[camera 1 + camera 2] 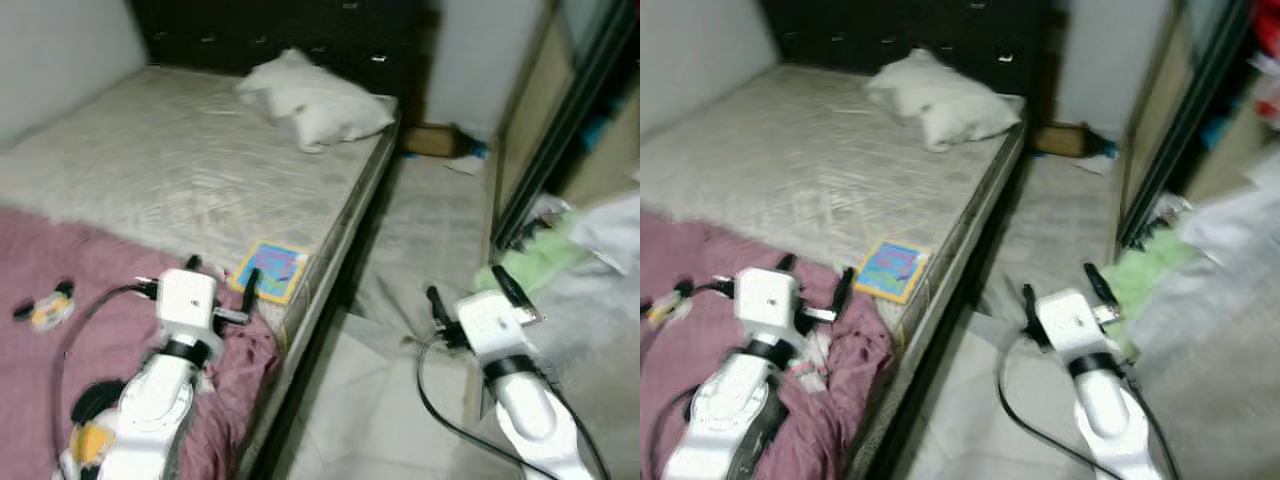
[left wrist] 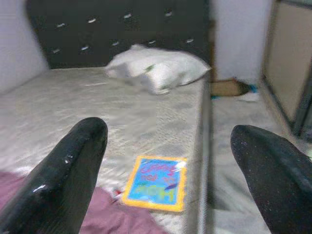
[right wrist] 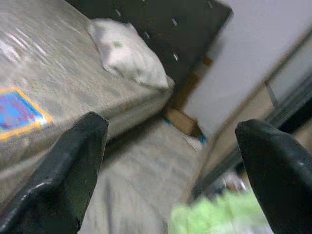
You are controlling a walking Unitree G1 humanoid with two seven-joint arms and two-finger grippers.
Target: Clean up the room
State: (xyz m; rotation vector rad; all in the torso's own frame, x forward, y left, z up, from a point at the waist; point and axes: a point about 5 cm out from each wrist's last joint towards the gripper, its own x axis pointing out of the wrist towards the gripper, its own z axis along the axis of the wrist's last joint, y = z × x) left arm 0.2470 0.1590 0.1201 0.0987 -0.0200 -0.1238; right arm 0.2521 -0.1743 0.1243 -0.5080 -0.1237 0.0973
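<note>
A thin book with a yellow border and blue cover lies flat on the bare mattress near its right edge. My left gripper hovers open just short of the book, over a crumpled maroon blanket. In the left wrist view the book lies between and beyond the two black fingers. My right gripper is open above the floor beside the bed, holding nothing. A white pillow rests at the head of the mattress.
A small yellow and black figure is printed on the blanket at the left. Green cloth and white clutter are heaped by the sliding wardrobe door. A cardboard box stands against the far wall. A dark headboard backs the bed.
</note>
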